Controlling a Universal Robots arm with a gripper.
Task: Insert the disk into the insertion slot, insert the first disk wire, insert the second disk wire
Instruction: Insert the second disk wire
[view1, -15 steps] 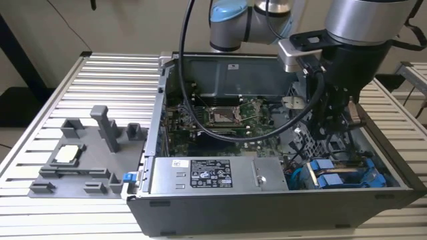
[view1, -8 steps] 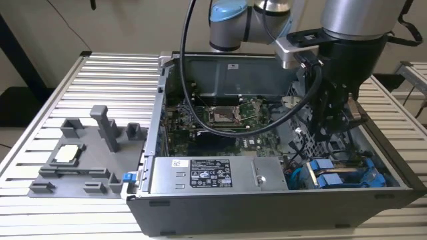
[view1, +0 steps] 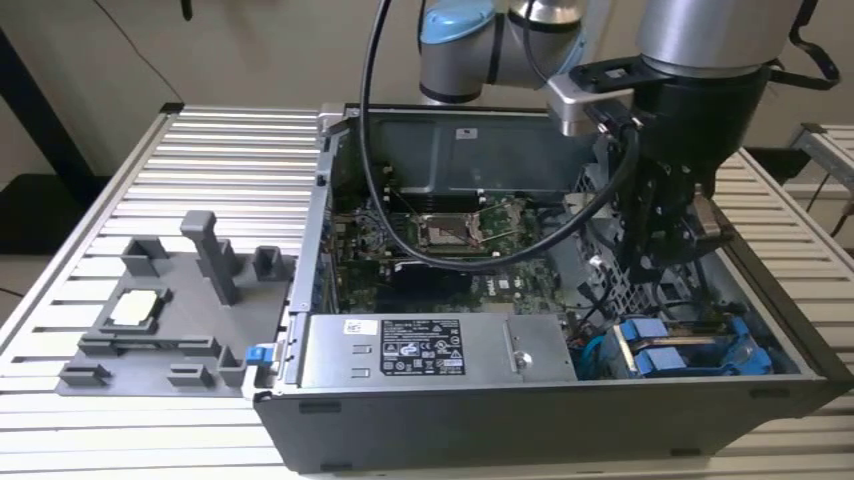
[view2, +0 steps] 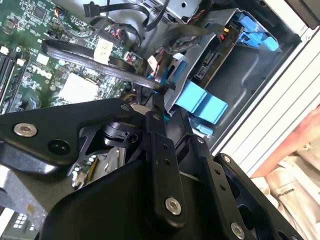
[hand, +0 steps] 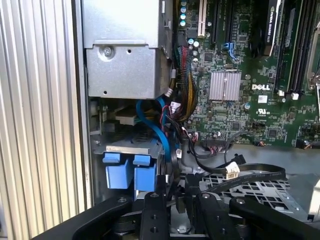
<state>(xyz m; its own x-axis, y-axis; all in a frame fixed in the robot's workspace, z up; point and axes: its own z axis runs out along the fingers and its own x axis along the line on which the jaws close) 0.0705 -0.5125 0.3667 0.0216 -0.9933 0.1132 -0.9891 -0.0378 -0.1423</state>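
Inside an open computer case (view1: 561, 435), at the corner on the exterior view's right, the disk (view1: 731, 352) lies in its blue frame within the slot (view2: 250, 72), so the first step looks done. The gripper (view2: 159, 94) hangs just beside it, its claw still part open around a black wire (view2: 75, 55). The disk's socket edge (view2: 215, 55) appears bare, so the plug seems not yet in, and both wire steps look left to do. Which cable is the second wire cannot be told.

Close around are a power supply (view1: 420, 348), the motherboard (view1: 454, 235) and a perforated cage (hand: 250, 192). A tangle of cables (hand: 175, 112) crowds the gap near the disk and could snag the wire. Outside the case, a grey fixture (view1: 174, 300) sits on the slatted table (view1: 80, 440), well apart.
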